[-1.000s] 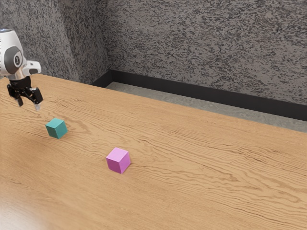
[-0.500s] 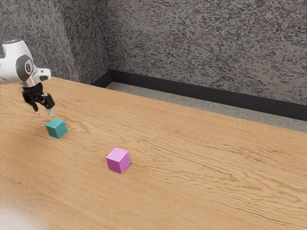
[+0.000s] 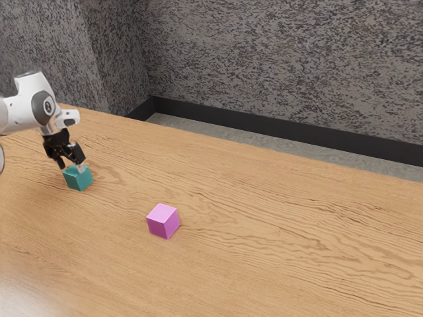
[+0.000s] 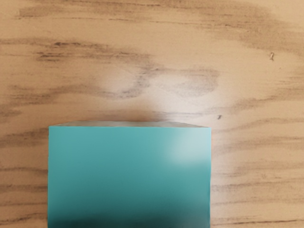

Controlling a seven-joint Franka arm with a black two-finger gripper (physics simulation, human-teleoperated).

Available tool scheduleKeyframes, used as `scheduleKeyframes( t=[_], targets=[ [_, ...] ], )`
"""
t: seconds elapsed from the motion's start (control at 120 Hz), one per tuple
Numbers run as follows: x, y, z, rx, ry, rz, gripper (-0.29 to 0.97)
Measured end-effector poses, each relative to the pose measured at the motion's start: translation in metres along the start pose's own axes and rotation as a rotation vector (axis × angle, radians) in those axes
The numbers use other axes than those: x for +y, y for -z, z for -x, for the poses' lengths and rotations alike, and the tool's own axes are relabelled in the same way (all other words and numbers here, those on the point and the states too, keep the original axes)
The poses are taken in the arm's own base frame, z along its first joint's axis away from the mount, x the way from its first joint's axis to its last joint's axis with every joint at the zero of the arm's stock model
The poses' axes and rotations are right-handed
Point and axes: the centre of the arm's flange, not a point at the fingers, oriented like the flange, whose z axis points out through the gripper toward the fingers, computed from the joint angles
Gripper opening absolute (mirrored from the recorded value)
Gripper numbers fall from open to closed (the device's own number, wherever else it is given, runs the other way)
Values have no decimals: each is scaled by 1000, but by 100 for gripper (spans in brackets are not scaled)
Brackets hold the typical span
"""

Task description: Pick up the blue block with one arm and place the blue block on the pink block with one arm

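Hovering just above the teal-blue block (image 3: 78, 179), the black gripper (image 3: 74, 166) is showing its 2 fingers spread apart, holding nothing. The block is sitting on the wooden table (image 3: 277, 218), well apart from the pink block (image 3: 163, 220), toward the exterior view's left.

Blue block (image 3: 80, 181) (image 4: 129, 175) look: was a plain teal-blue cube.
Blue block pose: sat flat and upright on the wooden table (image 3: 277, 224), toward the exterior view's left.
Pink block (image 3: 163, 220) look: was a plain pink-magenta cube.
Pink block pose: sat flat on the table, nothing on top.
Relation: the blocks stood well apart, the pink one nearer the camera and to the right.
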Motion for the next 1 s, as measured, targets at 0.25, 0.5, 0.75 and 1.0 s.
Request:
scheduleKeyframes(
  t=[0.25,0.5,0.75,1.0],
  targets=[
    [-10,-18,0,-4,0,8,68],
    [-19,-38,-4,5,-3,11,68],
    [-21,-44,-6,17,-5,16,45],
    [13,34,-4,75,-45,-37,28]
  ],
)
